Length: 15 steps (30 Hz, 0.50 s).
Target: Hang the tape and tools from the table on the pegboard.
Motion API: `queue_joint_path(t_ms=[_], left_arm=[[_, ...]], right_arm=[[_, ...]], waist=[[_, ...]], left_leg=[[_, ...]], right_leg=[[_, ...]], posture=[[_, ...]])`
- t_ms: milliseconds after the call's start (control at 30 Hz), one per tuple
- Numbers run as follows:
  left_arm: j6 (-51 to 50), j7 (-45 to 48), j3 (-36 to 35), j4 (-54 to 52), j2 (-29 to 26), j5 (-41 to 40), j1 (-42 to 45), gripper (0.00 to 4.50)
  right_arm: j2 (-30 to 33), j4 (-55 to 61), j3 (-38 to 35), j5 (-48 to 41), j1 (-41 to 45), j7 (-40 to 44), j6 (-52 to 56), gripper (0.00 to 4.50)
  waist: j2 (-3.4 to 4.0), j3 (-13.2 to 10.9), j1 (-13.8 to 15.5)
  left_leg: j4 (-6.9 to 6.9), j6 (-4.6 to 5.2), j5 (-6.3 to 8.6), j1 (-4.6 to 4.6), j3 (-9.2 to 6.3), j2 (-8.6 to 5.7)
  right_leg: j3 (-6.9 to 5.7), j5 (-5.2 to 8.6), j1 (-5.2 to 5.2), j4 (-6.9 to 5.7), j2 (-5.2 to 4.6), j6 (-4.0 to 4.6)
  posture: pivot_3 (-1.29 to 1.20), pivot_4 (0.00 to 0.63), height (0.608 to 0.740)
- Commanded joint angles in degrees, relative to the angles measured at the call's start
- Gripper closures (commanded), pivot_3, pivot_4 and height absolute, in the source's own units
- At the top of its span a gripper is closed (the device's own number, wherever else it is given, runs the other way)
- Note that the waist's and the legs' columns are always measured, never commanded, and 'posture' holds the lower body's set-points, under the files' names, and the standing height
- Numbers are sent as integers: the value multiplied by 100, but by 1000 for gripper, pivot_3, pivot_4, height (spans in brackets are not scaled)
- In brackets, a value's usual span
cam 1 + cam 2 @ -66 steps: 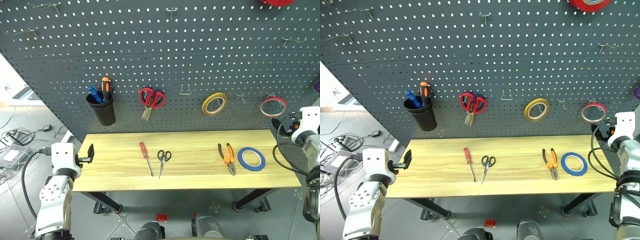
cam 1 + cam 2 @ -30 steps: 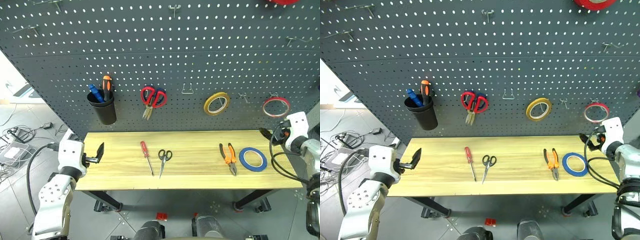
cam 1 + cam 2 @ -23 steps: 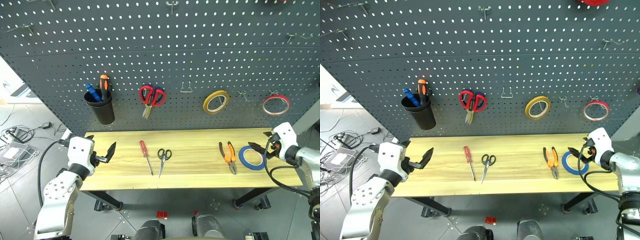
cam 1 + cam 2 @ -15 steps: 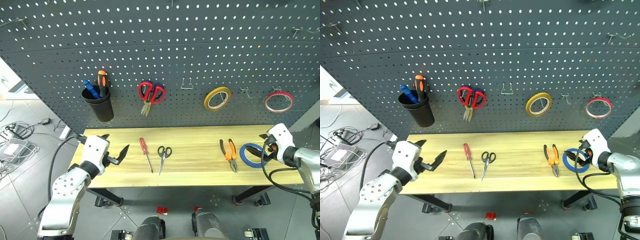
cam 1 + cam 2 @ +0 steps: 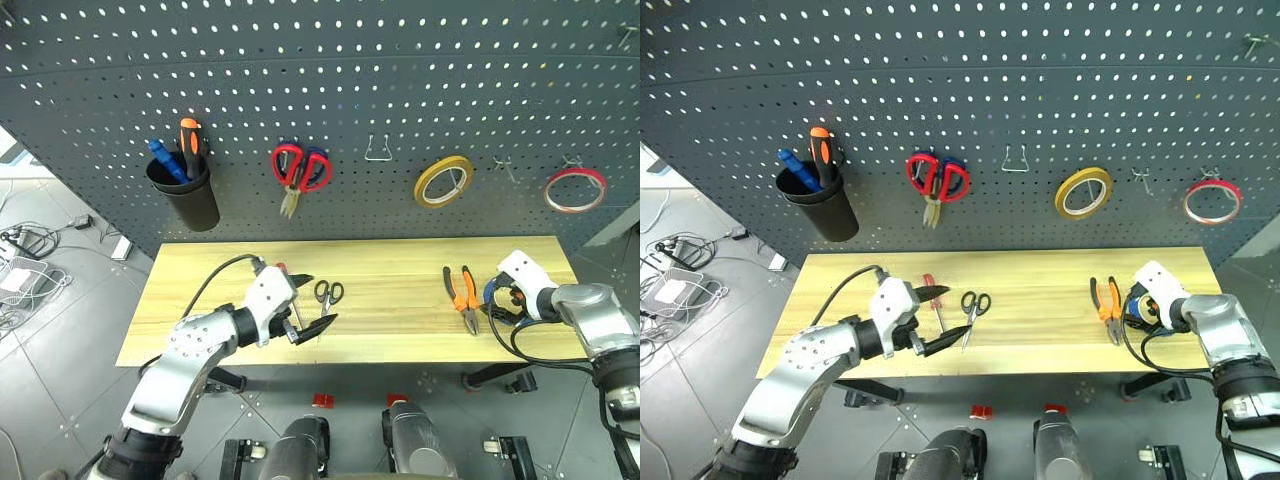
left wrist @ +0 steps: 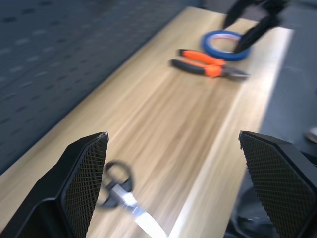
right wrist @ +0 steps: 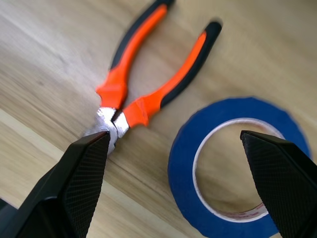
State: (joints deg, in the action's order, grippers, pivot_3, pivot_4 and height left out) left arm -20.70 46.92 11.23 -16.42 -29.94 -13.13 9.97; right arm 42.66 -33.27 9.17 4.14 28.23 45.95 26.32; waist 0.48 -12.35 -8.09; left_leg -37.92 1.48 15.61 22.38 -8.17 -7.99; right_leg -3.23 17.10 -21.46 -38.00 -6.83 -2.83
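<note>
On the wooden table (image 5: 390, 262) lie a red-handled screwdriver (image 5: 930, 287), small black scissors (image 5: 326, 292), orange-and-black pliers (image 5: 460, 295) and the blue tape (image 7: 237, 173). My left gripper (image 5: 310, 303) hovers open over the table's front, just left of the scissors (image 6: 119, 183). My right gripper (image 5: 1143, 305) is open and tilted down over the tape, which lies right beside the pliers (image 7: 148, 84). Neither gripper holds anything. The dark pegboard (image 5: 320, 80) rises behind the table.
On the pegboard hang a black cup (image 5: 182, 190) with screwdrivers, red-and-blue scissors (image 5: 300, 170), a yellow roll (image 5: 445, 180) and a red roll (image 5: 575, 190). A bare wire hook (image 5: 377, 152) sits between the scissors and the yellow roll. Cables lie on the floor at left.
The left gripper swung right from the table's left end to the screwdriver and scissors. The right gripper sank and moved left onto the blue tape. The camera tilted down.
</note>
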Motion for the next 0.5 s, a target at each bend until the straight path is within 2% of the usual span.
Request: queue_joint_path(t_ms=[33, 333, 500], left_arm=[[119, 134, 323, 151, 101, 137, 279, 40], [476, 227, 846, 549, 364, 511, 730, 40], [588, 259, 944, 542, 383, 605, 665, 0]], right_arm=[[-81, -715, 189, 292, 425, -30, -308, 0], [-438, -2323, 664, 773, 1191, 297, -783, 0], [-571, -2792, 745, 899, 1398, 493, -868, 1557]], waist=[[-9, -51, -11], [-39, -88, -27], [-40, -88, -23]], left_leg=[[0, 3, 1, -1, 15, 4], [-2, 17, 10, 9, 70, 9], [-9, 17, 10, 4, 78, 18]], right_leg=[[7, 0, -1, 0, 0, 0], [55, -9, -31, 2, 3, -17], [72, -17, -30, 0, 17, -29]], posture=[[-340, 259, 740], [-321, 257, 740], [-316, 257, 740]])
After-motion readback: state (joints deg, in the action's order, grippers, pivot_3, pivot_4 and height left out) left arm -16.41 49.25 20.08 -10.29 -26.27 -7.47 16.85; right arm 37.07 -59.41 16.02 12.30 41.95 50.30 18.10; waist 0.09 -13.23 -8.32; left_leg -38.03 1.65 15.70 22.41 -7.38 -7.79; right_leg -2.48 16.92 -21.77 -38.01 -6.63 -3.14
